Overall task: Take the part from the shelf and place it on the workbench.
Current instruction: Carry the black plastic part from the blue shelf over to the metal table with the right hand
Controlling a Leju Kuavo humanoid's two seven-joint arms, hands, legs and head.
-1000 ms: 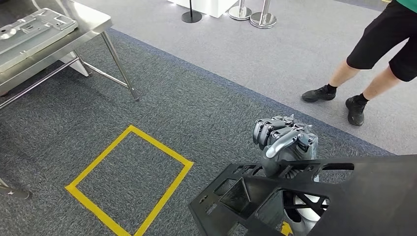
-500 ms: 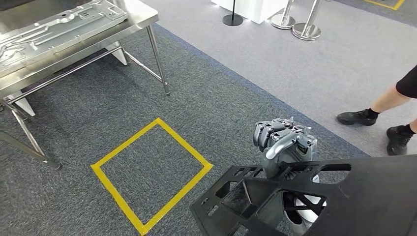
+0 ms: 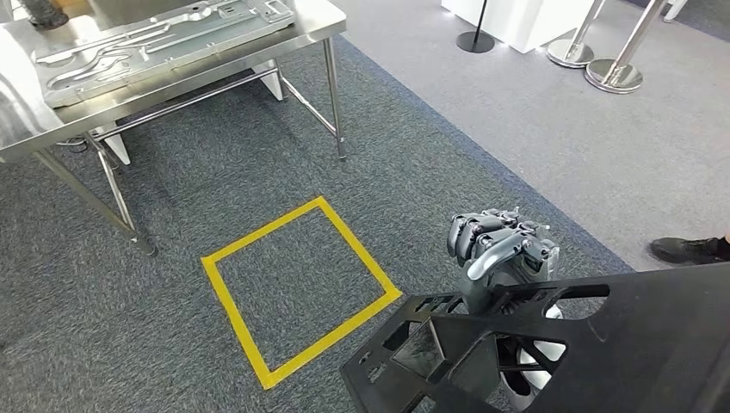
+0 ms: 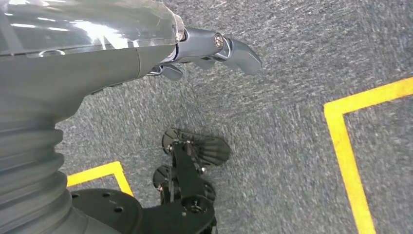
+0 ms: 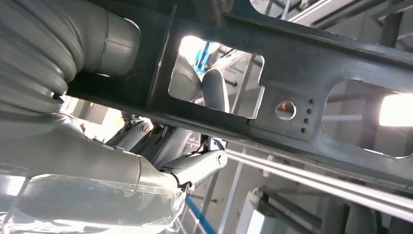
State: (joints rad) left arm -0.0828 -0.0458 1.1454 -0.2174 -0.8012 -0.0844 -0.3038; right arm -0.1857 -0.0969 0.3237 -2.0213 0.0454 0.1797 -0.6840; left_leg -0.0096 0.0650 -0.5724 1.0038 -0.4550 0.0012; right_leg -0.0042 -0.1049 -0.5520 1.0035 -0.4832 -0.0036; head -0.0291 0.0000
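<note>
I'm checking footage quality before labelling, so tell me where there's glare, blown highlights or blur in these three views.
Head view: evenly lit and sharp; soft sheen on the steel workbench, the black part reads clearly. Left wrist view: bright reflections on the clear wrap over the left hand, carpet slightly smeared. Right wrist view: backlit, ceiling lights blown out through the part's cutouts, right hand dim, background soft.
</note>
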